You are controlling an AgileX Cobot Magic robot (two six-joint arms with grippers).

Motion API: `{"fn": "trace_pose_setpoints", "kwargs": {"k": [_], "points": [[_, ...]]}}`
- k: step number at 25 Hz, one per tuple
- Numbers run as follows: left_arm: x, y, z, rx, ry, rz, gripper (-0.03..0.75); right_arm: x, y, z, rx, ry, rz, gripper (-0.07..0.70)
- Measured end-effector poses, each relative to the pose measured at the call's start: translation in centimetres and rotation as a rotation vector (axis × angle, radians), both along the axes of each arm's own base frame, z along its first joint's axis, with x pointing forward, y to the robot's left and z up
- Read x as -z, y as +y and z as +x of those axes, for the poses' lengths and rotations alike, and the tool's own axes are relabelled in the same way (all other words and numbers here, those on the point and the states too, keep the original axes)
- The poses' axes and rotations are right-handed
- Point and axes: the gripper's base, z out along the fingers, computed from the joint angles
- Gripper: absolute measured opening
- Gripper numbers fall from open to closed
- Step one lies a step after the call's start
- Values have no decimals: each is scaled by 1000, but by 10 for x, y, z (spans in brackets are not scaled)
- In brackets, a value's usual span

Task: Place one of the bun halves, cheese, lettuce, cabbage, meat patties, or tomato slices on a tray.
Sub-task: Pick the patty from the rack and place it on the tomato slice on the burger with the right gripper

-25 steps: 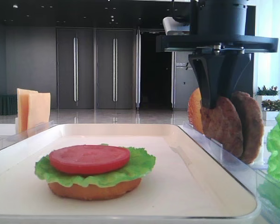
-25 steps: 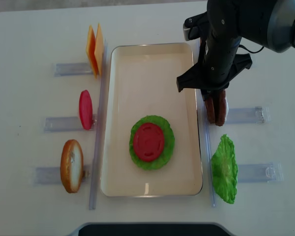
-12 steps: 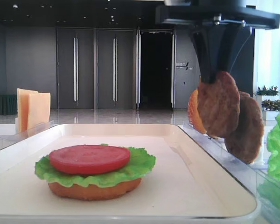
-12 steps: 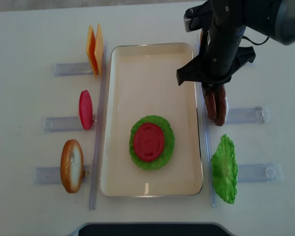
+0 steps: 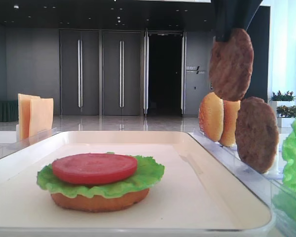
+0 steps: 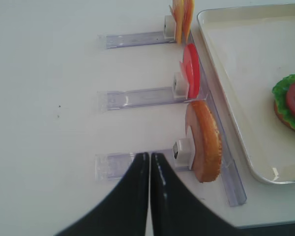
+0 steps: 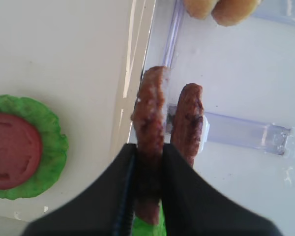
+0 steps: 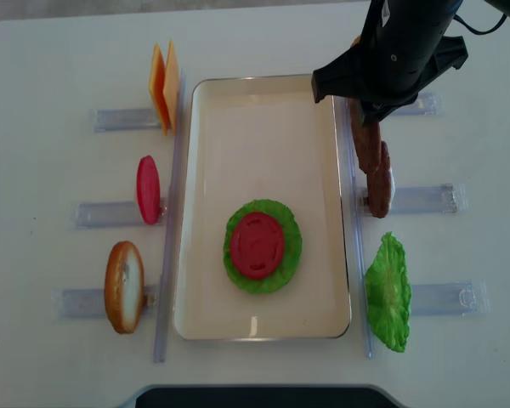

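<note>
- Our right pincer (image 7: 148, 162) pinches one meat patty (image 5: 231, 64) on edge, lifted just right of the tray (image 8: 263, 110).
- The second patty (image 5: 256, 134) stands in its rack beside the tray.
- Our left pincer (image 6: 149, 162) is pressed together, left of the tray.

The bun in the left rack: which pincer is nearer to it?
Left. The left pincer hovers well up and to the left of that bun; the right pincer, gripping a patty, is across the tray.

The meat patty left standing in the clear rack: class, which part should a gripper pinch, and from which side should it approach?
Pinch the top edge of the meat patty, coming straight down from above. It stands upright on its edge in the clear rack, so its rim is exposed and both flat faces are free for the fingers.
</note>
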Motion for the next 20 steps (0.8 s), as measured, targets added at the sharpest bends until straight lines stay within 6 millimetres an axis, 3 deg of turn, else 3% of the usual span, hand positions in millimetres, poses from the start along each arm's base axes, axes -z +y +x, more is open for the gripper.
{"fn": "trace_pose_setpoints", "kwargs": {"k": [10,16,20], "points": [[0,0,0,0,0,0,-1,-8,-3,-2,-55,-35,-15,134],[0,0,0,0,0,0,-1,-35,-10,-19,-57,-83,60,133],[0,0,0,0,0,0,-1,-42,-17,-33,-54,-84,95,133]]}}
